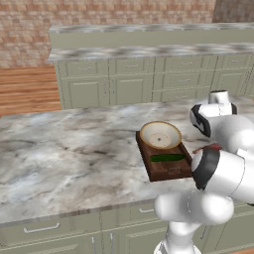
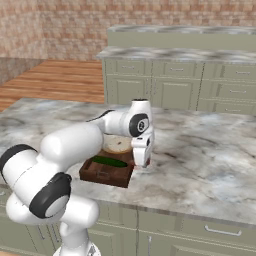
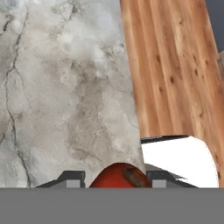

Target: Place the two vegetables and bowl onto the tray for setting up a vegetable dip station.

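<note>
The gripper [image 3: 118, 181] pinched the carrot-like stick [image 3: 119, 176], whose orange-red end showed between the two dark finger tips; from the left base camera a sliver of that stick [image 1: 207, 148] appeared at about three o'clock of the tray [image 1: 150, 160], behind the arm's own links. Under the hand lay the marble counter [image 3: 65, 96], just beside the tray's edge. On the tray sat the bowl [image 1: 160, 135] at its twelve o'clock end, with the cucumber-like stick [image 1: 167, 158] lying across the middle at the bowl's six o'clock. The risk, as I judged it: a slender stick held near one end could pivot or slip, or roll off the low rim if released early.
</note>
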